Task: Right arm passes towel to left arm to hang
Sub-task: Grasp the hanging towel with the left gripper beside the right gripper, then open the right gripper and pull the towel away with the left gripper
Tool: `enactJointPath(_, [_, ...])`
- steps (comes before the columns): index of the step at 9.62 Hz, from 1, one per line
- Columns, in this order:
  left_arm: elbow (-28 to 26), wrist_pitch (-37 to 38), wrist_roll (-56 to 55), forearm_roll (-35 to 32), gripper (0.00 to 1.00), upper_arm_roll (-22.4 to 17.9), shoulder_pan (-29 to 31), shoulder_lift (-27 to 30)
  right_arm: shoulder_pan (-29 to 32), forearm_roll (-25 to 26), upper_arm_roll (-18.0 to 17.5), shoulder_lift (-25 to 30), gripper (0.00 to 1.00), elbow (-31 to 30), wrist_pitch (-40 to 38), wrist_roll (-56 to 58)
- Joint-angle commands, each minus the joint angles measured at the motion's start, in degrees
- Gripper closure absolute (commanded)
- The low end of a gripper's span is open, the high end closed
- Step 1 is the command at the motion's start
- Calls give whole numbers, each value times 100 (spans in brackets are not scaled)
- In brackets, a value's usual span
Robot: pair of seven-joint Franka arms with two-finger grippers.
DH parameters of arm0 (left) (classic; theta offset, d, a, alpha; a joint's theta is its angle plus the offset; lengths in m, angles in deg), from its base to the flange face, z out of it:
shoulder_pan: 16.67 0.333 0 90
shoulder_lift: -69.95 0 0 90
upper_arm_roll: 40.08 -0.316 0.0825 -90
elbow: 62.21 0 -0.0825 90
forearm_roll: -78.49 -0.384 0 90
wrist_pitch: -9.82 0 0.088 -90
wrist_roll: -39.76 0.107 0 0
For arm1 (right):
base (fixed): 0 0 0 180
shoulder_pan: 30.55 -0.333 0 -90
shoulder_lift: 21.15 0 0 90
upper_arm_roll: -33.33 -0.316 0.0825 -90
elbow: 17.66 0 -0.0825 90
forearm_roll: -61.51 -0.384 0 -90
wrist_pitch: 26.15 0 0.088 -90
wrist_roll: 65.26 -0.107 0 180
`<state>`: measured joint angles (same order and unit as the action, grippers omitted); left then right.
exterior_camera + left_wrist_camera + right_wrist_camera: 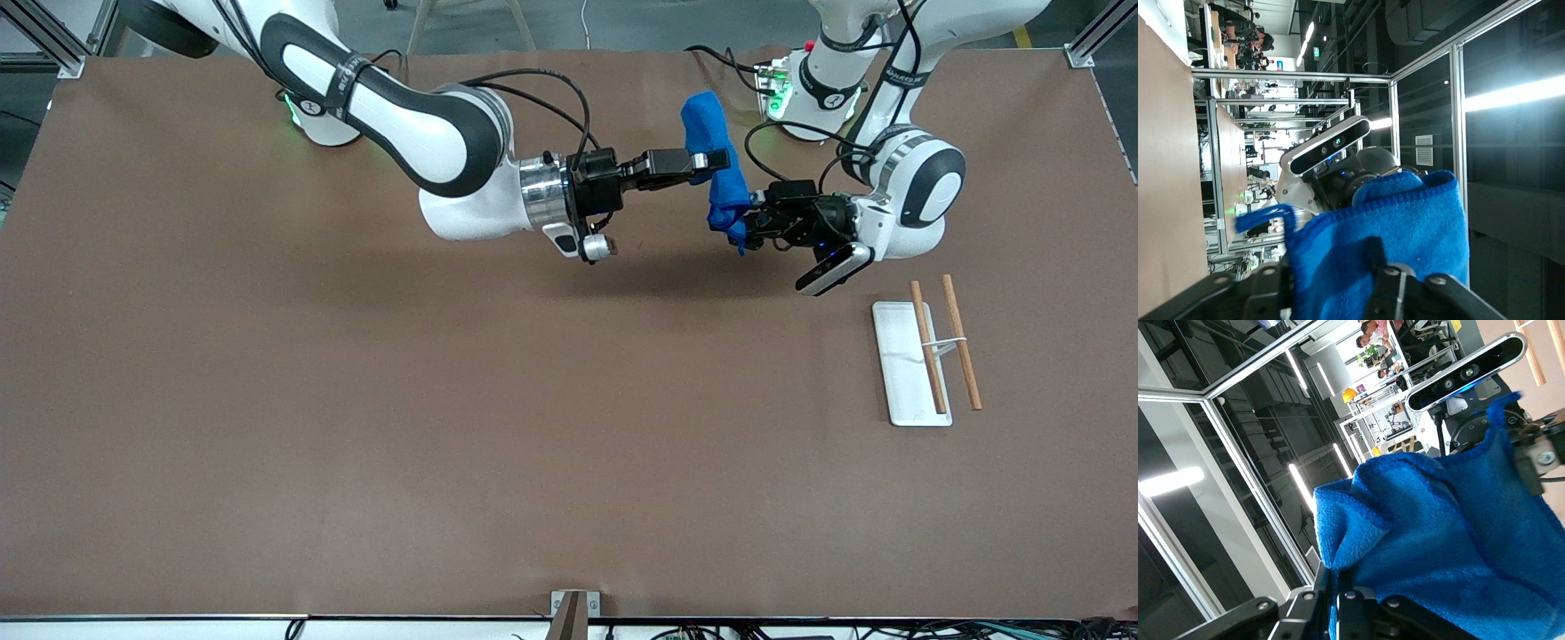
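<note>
The blue towel [711,133] hangs bunched in the air over the table near the robots' bases. My right gripper [716,162] is shut on its upper part; in the right wrist view the towel [1438,520] is pinched between the closed fingers of the right gripper [1341,587]. My left gripper [740,229] is at the towel's lower end. In the left wrist view its fingers stand apart with the towel [1405,220] lying between them at the left gripper [1335,270]. The corner loop [1265,217] sticks out beside one finger.
A white flat tray [898,373] with two wooden rods [962,351] lies toward the left arm's end of the table, nearer the front camera than both grippers. The brown tabletop [444,400] spreads below the arms.
</note>
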<state>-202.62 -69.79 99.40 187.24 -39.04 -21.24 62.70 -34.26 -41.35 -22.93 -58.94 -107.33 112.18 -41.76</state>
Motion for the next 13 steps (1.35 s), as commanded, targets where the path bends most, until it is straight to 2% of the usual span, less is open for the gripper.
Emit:
enactJointPath(1, [-110, -2, 48, -467, 100, -103, 114, -49, -68, -270, 11, -52, 99, 125, 28, 154])
enactJointPath(2, [-66, -2, -48, -573, 100, -208, 114, -49, -77, -270, 11, -52, 99, 134, 45, 154])
enactJointPath(4, [162, 33, -459, -1414, 100, -576, 105, 4, -94, -314, 11, -52, 98, 178, 368, 93])
enactJointPath(5, [302, 68, -749, -1696, 100, -674, 114, 13, -77, -314, 2, -44, 93, 187, 492, 84])
enactJointPath(6, [417, 69, -926, -1865, 100, -745, 105, 13, -77, -305, 2, 52, 1, 152, 711, 84])
enactJointPath(7, [514, 60, -998, -2023, 100, -772, 105, 13, -94, -236, -59, 97, 0, 195, 1427, 102])
enactJointPath(8, [680, 51, -1120, -2251, 100, -902, 97, 13, -42, -226, -103, 114, 0, 230, 1773, 93])
enactJointPath(9, [951, 51, -1321, -2688, 100, -991, 97, -5, 80, 0, -60, 167, 0, 39, 1794, 93])
enactJointPath(11, [1243, 51, -1639, -3462, 100, -1097, 70, 4, 493, 1323, 132, 238, 0, -287, 1594, 58])
enactJointPath(13, [1873, 34, -2060, -4401, 100, -1088, 53, -48, 459, 2265, 1209, 316, 0, -559, 971, 58])
